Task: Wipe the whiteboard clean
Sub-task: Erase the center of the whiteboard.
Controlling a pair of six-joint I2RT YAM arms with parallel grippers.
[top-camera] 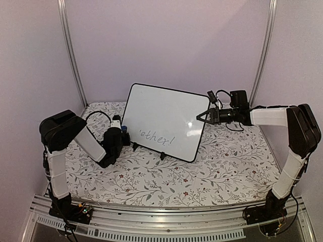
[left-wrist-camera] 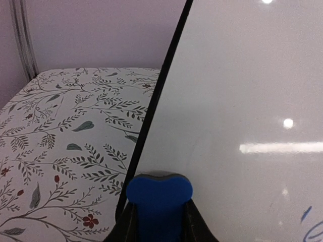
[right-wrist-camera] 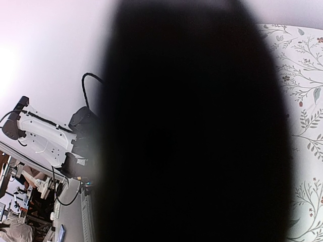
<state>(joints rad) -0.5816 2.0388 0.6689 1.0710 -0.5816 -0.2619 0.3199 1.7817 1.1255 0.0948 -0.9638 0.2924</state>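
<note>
Top view: the whiteboard [top-camera: 162, 113] stands tilted back on the floral table [top-camera: 227, 166], with grey writing low on it. The right gripper [top-camera: 200, 117] meets its right edge (grip unreadable). Left wrist: the left gripper [left-wrist-camera: 159, 222] clenches a blue eraser [left-wrist-camera: 159, 194] against the board's black left frame. Right wrist: a dark blur blocks the middle.

A black blur [right-wrist-camera: 197, 126] fills most of the right wrist view, while the left wrist view cuts off the board [left-wrist-camera: 242, 101] and the eraser [left-wrist-camera: 159, 201].
</note>
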